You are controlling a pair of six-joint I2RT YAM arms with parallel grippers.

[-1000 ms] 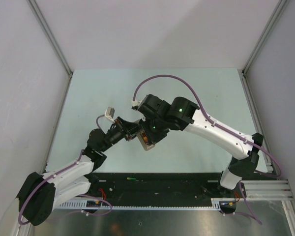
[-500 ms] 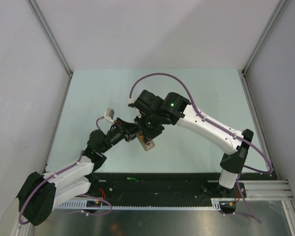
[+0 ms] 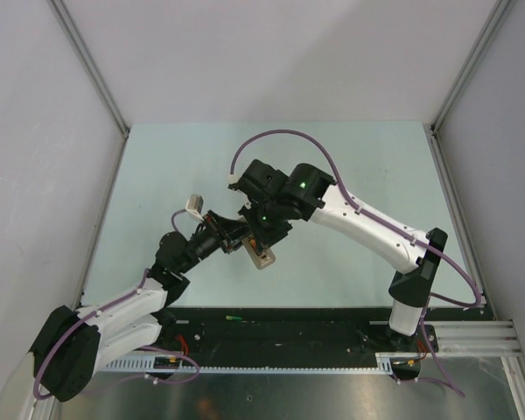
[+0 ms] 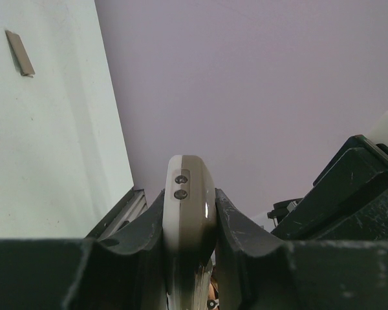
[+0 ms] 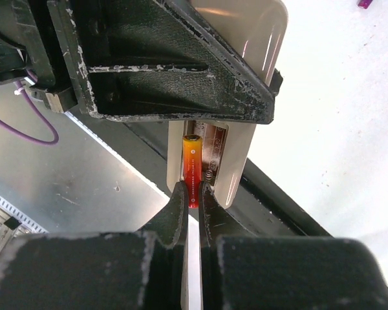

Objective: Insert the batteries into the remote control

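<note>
Top view, L to R: L arm [image 3: 131,302] reaching from near-L corner over pale green table [image 3: 175,166]. R arm [image 3: 367,229] coming in from near-R, purple cable [image 3: 280,140] looped above it. Wrists meeting just L of centre, toward near edge.

L gripper [image 4: 190,203]: clamped on remote ctrl [image 4: 189,223], one finger on back face, other on front, handset filling the gap. In L wrist view, remote seen end-on: rounded pale end w/ two small dark dots, pointing at grey-purple wall. Appears held up clear of table. In top view, poking out toward near-R from L fingers, right under R wrist.

Same L wrist view, upper L: small flat grey cover piece [image 4: 19,53] lying on table, well apart from remote and grippers.

R wrist view: plain back of remote facing cam, battery bay [image 5: 215,145] open. L finger [image 5: 168,71] crossing handset just beyond the bay. Red battery [image 5: 192,161], orange-red in this light, lying lengthwise along view's L side of bay. Far end w/ small round cap visible, near end pinched btwn R fingertips. Coil spring [image 5: 210,173] showing just R of battery, near bay's near end. Fully seated or not: can't tell.

R gripper [image 5: 193,196]: closed tight on near end of red battery, tips at bay's near lip.

Below remote in that view: grey metal plate on L, pale table on R.
</note>
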